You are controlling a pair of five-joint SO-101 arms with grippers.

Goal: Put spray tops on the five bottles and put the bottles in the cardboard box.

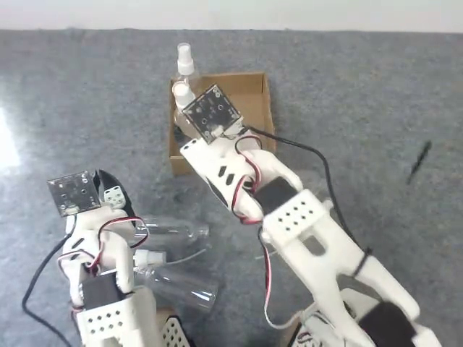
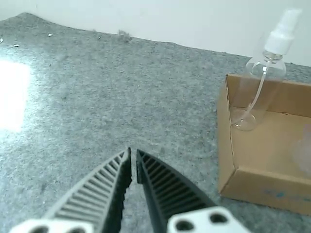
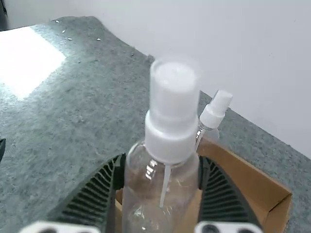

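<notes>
My right end effector [image 3: 160,164] is clamped on a clear bottle [image 3: 163,204], one finger on each side of its body. The bottle stands upright, long axis vertical, its white spray top [image 3: 172,111] pointing straight up. In the high view it hangs over the left end of the box [image 1: 259,87], upper middle of the frame. The box is open at the top. A second bottle [image 1: 186,61] stands upright in its far left corner, also capped, with its nozzle up and its dip tube running down inside. From my left wrist the second bottle [image 2: 257,82] shows at the upper right of the frame, its base on the box floor against the back wall. My left end effector [image 2: 132,162] has its ribbed fingers drawn together with nothing between them, over bare grey desk [image 1: 362,87] at the lower left of the high view. Just beside that arm two more bottles lie on their sides, long axes running roughly left to right: one [image 1: 173,231] above, one [image 1: 184,288] below. A loose-looking top [image 1: 150,257] sits between them; I cannot tell whether it is seated.
</notes>
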